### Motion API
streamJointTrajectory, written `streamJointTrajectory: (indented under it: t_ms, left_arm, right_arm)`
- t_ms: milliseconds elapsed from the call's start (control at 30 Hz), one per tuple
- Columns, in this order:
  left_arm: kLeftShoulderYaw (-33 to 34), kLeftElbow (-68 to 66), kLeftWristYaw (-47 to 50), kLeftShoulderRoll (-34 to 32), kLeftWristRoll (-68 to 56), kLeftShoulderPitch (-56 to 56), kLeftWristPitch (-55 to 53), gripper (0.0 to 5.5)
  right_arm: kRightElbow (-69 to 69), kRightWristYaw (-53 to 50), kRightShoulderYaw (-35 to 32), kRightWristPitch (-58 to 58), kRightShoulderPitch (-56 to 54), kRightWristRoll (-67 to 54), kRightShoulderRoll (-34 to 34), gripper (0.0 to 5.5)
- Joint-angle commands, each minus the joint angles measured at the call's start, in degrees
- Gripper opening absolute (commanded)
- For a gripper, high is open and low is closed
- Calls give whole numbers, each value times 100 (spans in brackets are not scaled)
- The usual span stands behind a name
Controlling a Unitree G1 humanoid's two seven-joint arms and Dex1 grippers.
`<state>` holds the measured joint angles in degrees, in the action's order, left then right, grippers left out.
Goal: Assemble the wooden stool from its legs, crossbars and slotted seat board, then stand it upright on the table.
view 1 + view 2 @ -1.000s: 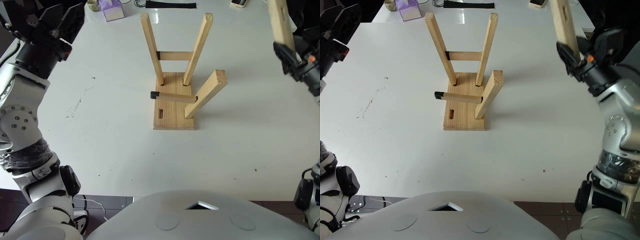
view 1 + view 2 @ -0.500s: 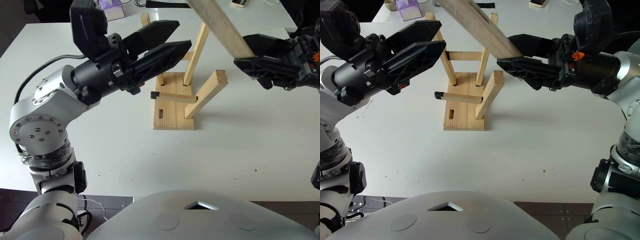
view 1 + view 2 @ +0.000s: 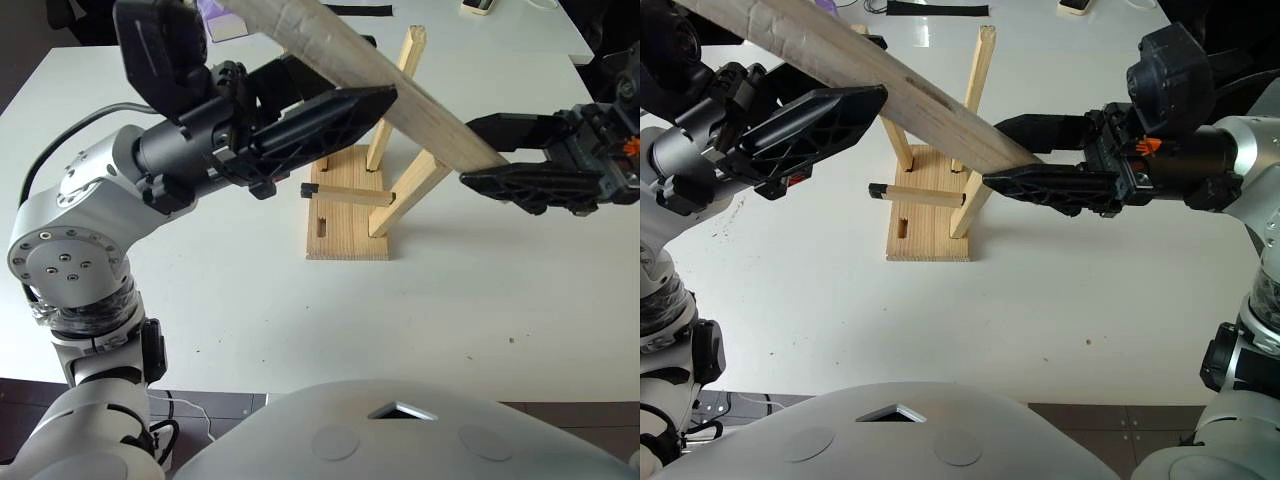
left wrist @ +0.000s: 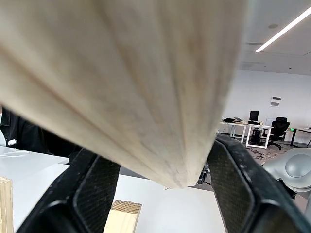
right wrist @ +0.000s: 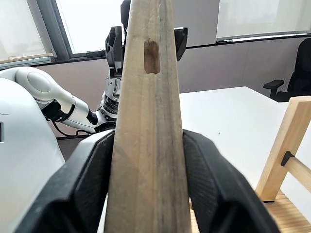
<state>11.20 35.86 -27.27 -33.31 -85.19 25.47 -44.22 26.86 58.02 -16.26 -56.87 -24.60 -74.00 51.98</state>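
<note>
The right gripper (image 3: 468, 153) was closed on one end of the leg (image 3: 440, 128), held above the seat board (image 3: 345, 245) on the table (image 3: 200, 290). The leg's middle lay at the left gripper (image 4: 158, 160); we could not tell whether it clamped. We judged the leg stiff, light and long: grip clear of the insertion end. The right wrist view showed its mortise (image 5: 151, 57); the head views showed the board's free slot (image 3: 322, 226).
</note>
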Motion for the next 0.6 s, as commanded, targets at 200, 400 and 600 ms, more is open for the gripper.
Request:
streamJointTrajectory:
  t_ms: [200,400,600]
  left_arm:
    - [-241,36,-202,-144,36,140,-20,292]
    - [-224,45,-479,-202,-43,26,10,216]
    - [-411,-76,-544,-270,583,-51,49,211]
  right_arm:
    - [71,187,157,98,-115,95,99,213]
    - [56,269,216,125,-143,140,126,213]
    - [58,430,294,211,-145,338,165,211]
